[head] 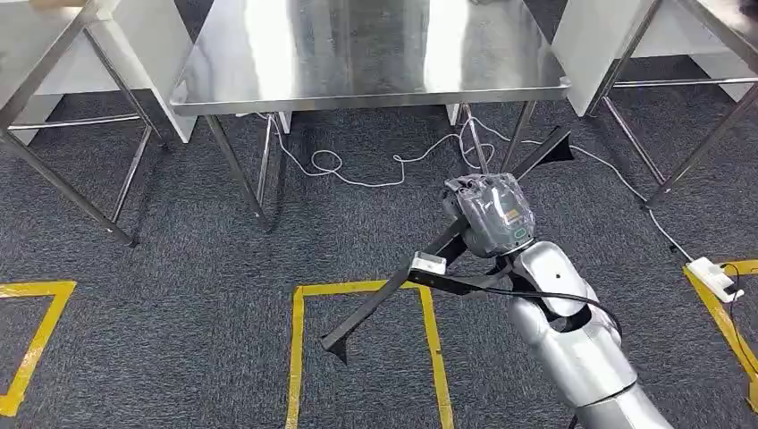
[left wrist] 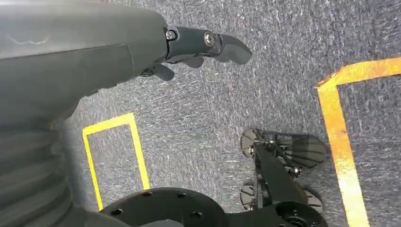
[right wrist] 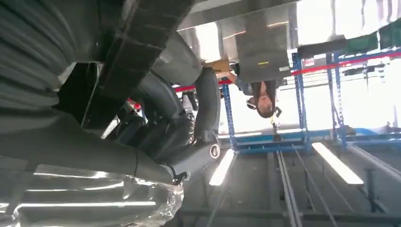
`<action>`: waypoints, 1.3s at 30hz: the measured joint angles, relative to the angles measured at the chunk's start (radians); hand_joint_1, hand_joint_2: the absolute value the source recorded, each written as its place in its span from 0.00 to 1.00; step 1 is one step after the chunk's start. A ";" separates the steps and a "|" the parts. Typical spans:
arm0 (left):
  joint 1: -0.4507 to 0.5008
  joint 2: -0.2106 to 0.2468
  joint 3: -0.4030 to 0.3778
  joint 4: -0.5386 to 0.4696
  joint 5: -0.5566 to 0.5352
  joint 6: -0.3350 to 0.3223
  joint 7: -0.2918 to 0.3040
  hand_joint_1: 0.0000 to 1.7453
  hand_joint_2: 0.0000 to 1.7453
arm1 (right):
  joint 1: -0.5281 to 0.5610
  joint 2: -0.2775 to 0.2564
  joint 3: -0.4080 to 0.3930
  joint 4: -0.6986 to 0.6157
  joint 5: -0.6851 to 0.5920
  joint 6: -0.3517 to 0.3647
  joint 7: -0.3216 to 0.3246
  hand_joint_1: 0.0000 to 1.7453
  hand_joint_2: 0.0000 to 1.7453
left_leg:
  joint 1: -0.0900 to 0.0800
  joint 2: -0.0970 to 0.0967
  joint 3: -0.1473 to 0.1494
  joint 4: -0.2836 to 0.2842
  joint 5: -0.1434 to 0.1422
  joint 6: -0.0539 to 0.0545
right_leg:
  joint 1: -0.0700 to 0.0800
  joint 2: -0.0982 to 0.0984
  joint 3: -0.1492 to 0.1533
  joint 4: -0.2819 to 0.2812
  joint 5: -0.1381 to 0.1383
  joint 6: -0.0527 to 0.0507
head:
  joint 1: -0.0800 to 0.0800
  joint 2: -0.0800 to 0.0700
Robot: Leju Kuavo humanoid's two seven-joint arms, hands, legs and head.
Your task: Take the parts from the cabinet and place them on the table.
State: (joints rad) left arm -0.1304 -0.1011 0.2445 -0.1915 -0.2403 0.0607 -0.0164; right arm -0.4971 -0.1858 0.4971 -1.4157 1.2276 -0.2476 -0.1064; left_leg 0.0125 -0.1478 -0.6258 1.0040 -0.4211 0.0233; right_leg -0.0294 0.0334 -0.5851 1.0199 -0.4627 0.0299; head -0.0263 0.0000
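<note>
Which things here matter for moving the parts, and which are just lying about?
For the job:
- black bracket, held in the right hand
- steel table
- left hand, holding nothing

Lying about:
- white cable
- power strip
- yellow floor tape

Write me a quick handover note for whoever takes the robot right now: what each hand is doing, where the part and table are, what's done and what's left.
Right hand: holds a long black angled part, lifted above the carpet, in front of the steel table.
Left hand: holds nothing, fingers apart, hanging over the carpet near yellow floor tape.
Done: one part is in hand and brought toward the table.
Left: set this part on the tabletop, which shows no parts on the stretch in view. The cabinet is out of sight, so how many parts remain there can't be told.
Note: a white cable lies on the floor under the table, and a power strip to the right.
</note>
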 joint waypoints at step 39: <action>-0.009 0.002 0.004 -0.001 0.001 0.032 -0.029 0.00 1.00 | -0.008 0.002 0.001 0.027 0.039 -0.022 0.022 1.00 1.00 | 0.011 0.146 -0.091 0.254 -0.239 -0.032 | -0.019 -0.041 0.009 -0.009 0.012 -0.014 | -0.005 0.000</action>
State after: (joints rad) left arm -0.1393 -0.0992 0.2483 -0.1926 -0.2396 0.0923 -0.0454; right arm -0.5050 -0.1839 0.4982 -1.3890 1.2669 -0.2697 -0.0847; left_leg 0.0235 -0.0021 -0.7170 1.2576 -0.6601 -0.0082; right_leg -0.0489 -0.0072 -0.5757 1.0105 -0.4507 0.0157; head -0.0313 -0.0004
